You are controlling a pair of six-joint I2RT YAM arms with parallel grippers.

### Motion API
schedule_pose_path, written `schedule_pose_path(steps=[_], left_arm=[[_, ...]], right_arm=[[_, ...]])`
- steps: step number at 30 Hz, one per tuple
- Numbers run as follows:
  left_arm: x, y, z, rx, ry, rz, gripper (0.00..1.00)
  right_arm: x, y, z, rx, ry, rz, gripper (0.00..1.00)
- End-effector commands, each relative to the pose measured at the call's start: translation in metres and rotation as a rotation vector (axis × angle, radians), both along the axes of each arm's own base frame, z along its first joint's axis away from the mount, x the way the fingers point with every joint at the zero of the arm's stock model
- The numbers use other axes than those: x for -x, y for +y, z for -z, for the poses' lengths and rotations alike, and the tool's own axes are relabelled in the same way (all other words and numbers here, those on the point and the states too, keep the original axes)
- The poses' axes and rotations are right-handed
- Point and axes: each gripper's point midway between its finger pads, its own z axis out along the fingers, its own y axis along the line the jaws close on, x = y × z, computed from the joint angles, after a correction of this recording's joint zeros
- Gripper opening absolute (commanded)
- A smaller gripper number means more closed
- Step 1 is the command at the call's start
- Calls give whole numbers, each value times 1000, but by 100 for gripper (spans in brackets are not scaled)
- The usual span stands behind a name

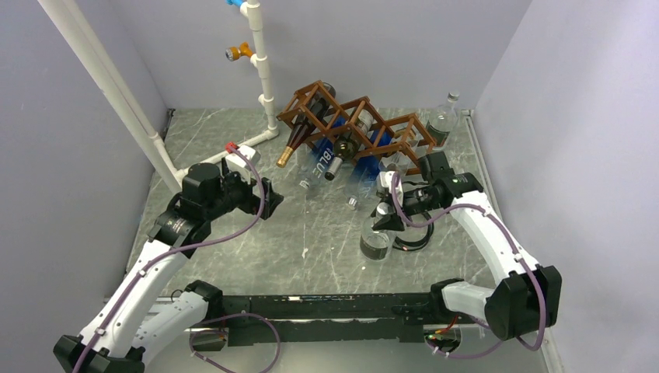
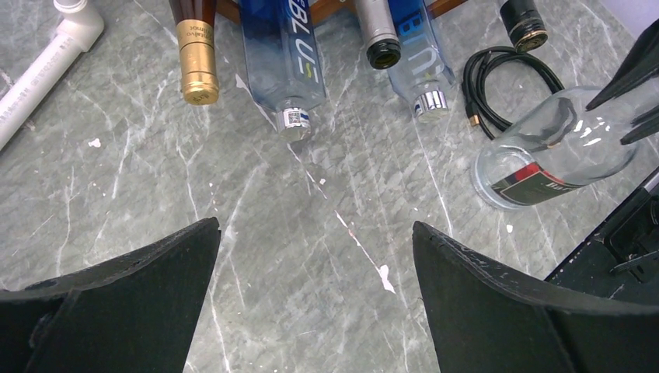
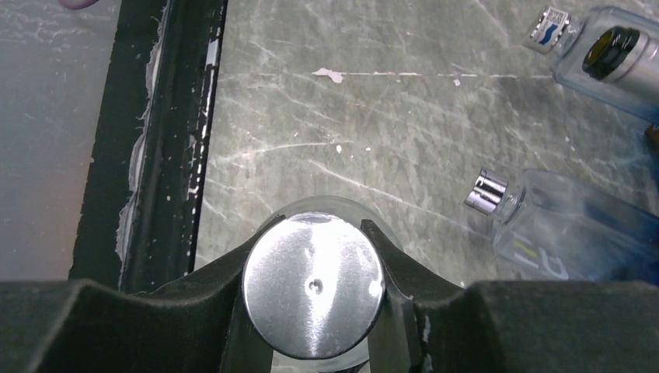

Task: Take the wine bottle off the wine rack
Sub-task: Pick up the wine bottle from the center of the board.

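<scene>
One clear glass bottle (image 2: 544,148) is off the wine rack (image 1: 364,106) and over the marble-patterned table (image 1: 311,256), near the rack's front right; the right gripper (image 3: 320,224) is clamped narrowly on its neck just below the silver cap (image 3: 313,294), a grip that lets the body hang tilted beneath the fingers; by my reading the lift-out is done and setting down or carrying clear is what remains. The left gripper (image 2: 315,229) hovers with its jaws spread wide and nothing between them, facing the necks that jut from the rack's front, probably as a spare hand; a gold-foiled wine bottle (image 2: 198,66), a square blue bottle (image 2: 284,54) and a dark-mouthed bottle neck (image 2: 379,35) lie in the rack's cells with their mouths slanting down toward the table.

Much is hidden; the right wrist view shows the cap and only part of the held bottle's clear body around it; whether its base touches the table I cannot tell; its red and black label is too curved to read; the racked bottles' bodies are cut off in both wrist views; a second clear bottle (image 1: 443,120) stands half hidden behind the rack's far right end.
</scene>
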Motion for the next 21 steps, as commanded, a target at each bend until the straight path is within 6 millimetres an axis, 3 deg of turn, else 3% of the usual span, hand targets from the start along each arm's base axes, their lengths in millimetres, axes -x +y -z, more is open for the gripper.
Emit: schedule_pose_path(steps=[1, 11, 21], left_arm=[[-1, 6, -9, -6, -41, -25, 99], [-1, 7, -12, 3, -58, -30, 100], [1, 10, -18, 17, -80, -41, 100]], right_arm=[[8, -1, -47, -109, -107, -41, 0], [9, -33, -66, -94, -164, 74, 0], [-12, -67, -85, -90, -212, 264, 0]])
